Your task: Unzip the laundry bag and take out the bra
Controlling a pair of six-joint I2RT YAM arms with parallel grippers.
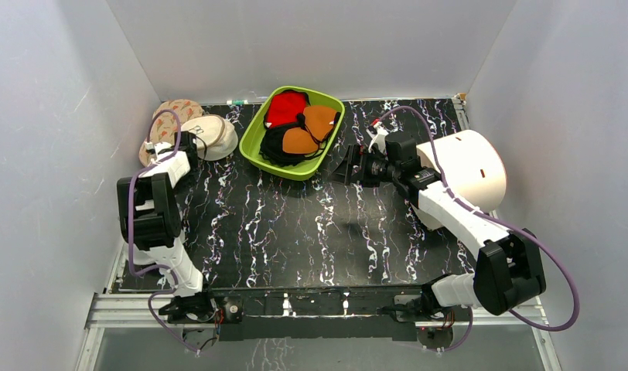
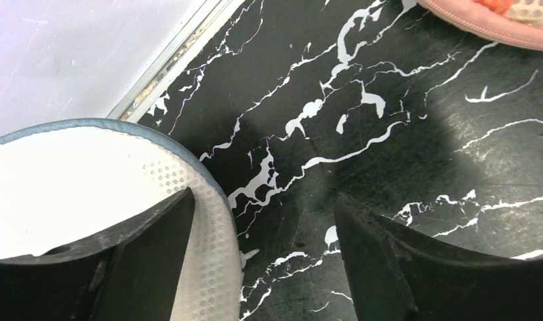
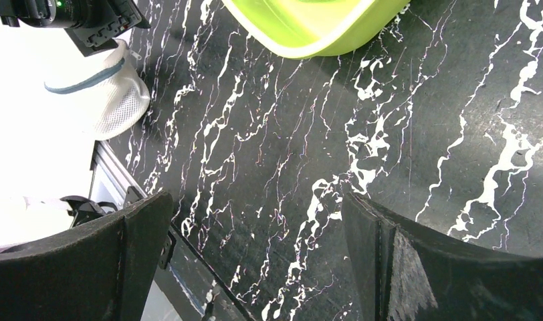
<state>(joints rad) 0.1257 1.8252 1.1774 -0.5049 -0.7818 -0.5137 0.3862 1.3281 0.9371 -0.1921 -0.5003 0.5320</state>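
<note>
The laundry bag (image 2: 68, 180) is white mesh with a grey-blue zipper line round its rim. It lies on the black marbled table by the left wall. It also shows in the right wrist view (image 3: 105, 93), far off and zipped shut, under the left arm's wrist. In the top view the left arm covers that spot. My left gripper (image 2: 263, 200) (image 1: 189, 143) is open and low; its left finger (image 2: 142, 254) is over the bag's mesh edge and its right finger is over bare table. My right gripper (image 3: 257, 200) (image 1: 346, 166) is open and empty above mid-table. The bra is hidden.
A green bin (image 1: 253, 151) (image 3: 309, 40) of red, orange and black garments stands at the back centre. A large white cylinder (image 1: 469, 166) stands behind the right arm. A cream round mesh bag and a pink patterned pouch (image 1: 179, 110) (image 2: 489, 17) lie near the left gripper.
</note>
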